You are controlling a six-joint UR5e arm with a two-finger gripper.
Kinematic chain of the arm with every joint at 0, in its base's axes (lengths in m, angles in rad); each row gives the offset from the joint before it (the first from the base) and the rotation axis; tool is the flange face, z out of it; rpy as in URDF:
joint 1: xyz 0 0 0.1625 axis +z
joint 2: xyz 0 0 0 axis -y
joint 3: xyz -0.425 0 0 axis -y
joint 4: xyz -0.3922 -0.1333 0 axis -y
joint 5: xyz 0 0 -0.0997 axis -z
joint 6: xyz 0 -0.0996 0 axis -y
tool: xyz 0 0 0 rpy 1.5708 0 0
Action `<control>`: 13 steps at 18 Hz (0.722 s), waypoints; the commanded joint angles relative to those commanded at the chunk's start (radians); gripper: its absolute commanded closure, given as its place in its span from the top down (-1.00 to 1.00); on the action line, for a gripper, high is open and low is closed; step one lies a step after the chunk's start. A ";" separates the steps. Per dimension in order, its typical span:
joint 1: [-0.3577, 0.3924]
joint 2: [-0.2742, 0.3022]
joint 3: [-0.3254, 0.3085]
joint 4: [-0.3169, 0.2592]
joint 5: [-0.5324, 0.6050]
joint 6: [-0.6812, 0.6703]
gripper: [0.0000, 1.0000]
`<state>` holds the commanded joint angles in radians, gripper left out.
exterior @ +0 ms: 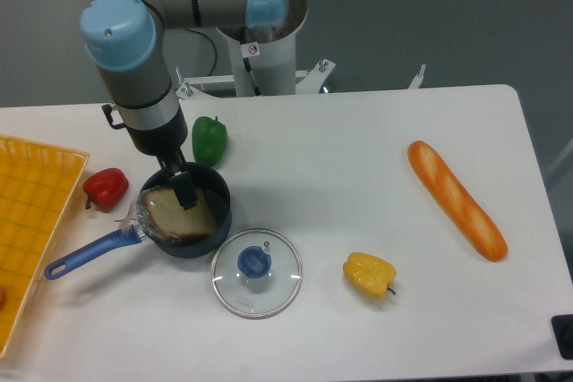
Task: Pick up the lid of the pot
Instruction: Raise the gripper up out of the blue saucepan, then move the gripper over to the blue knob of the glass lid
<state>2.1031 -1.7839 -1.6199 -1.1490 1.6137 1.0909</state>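
Pot lid point(256, 272) lies flat just beside the pot point(224, 201) holding bread point(170, 215); jaws above bread, seemingly pressed together.

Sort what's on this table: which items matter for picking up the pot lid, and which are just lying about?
For the job: round glass pot lid with blue knob; black two-finger hand.
Lying about: dark blue saucepan; bread slice; green pepper; red pepper; yellow pepper; orange baguette; yellow tray.

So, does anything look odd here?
Yes: a wrapped slice of bread sits in the dark pot with the blue handle, an odd filling. The black two-finger gripper hovers well above it, not above the round glass lid.
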 joint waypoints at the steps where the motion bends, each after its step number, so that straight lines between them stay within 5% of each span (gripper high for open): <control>1: 0.000 -0.006 0.008 0.000 0.003 -0.006 1.00; 13: 0.153 -0.092 0.051 -0.002 0.002 -0.097 1.00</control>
<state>2.2563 -1.8760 -1.5693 -1.1505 1.6153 0.9940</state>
